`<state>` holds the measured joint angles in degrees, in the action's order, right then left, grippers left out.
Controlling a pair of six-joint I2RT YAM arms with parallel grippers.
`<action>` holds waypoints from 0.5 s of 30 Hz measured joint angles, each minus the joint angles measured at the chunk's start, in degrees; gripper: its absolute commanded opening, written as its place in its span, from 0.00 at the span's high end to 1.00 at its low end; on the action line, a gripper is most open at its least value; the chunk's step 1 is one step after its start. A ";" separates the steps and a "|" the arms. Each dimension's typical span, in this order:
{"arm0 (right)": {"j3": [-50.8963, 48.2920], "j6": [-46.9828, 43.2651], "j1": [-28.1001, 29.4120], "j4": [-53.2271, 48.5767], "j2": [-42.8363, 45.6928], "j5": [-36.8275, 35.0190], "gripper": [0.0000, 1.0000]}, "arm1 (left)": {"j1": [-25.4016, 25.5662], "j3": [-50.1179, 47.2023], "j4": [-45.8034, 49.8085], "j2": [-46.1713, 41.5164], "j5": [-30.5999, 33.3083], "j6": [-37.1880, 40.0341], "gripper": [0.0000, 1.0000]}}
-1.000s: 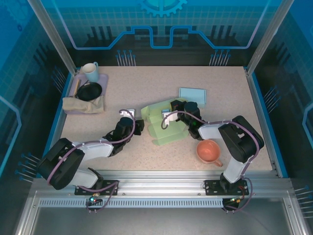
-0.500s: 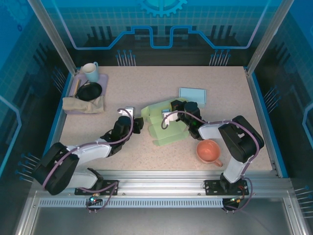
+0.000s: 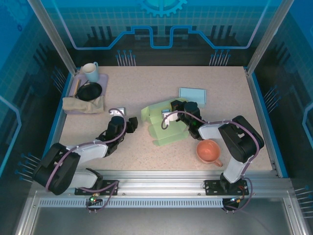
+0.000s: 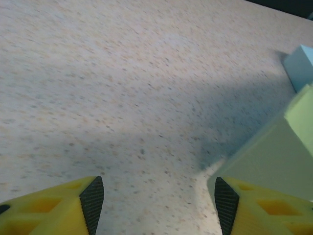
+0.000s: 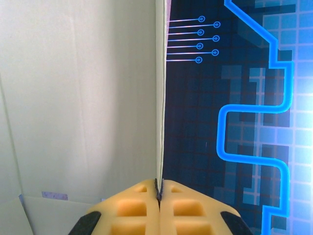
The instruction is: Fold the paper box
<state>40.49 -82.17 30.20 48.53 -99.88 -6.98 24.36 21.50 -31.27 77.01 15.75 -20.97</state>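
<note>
The light-green paper box [image 3: 160, 131] is seen lying part-folded in the middle of the tabletop [image 3: 146, 88], with some panels raised and others flat. One upright panel is pinched at its edge by the right gripper [image 5: 158, 192], whose jaws are pressed together on the thin sheet, as is shown plainly in the right wrist view. The left gripper [image 4: 154, 196] is poised low just to the left of the box and apart from it, its jaws spread wide with bare tabletop between them. The box's near corner is caught at the right of the left wrist view. The step in hand is judged to be the holding up of one wall so that a neighbouring flap can be worked, and the fold is reckoned only partway done. For the next move, the left gripper would need to be eased rightward to the near flap, and that flap pushed inward against the held wall. A gentle touch is called for, since the light card could be creased or slid across the tabletop.
</note>
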 measured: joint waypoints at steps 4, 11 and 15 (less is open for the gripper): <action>0.00 0.00 0.00 -0.02 0.00 0.00 1.00 | 0.00 0.52 -2.47 4.02 -5.70 0.15 0.35; 0.00 -0.02 0.00 -0.02 -0.07 -0.02 1.00 | 0.00 2.64 -4.35 7.65 -11.15 0.15 0.37; 0.00 -0.02 0.00 -0.02 -0.44 0.00 1.00 | 0.02 3.58 -4.92 8.44 -13.07 0.15 0.36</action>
<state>40.49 -82.19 30.20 48.51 -100.31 -6.98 24.38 25.08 -36.18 85.45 2.68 -20.82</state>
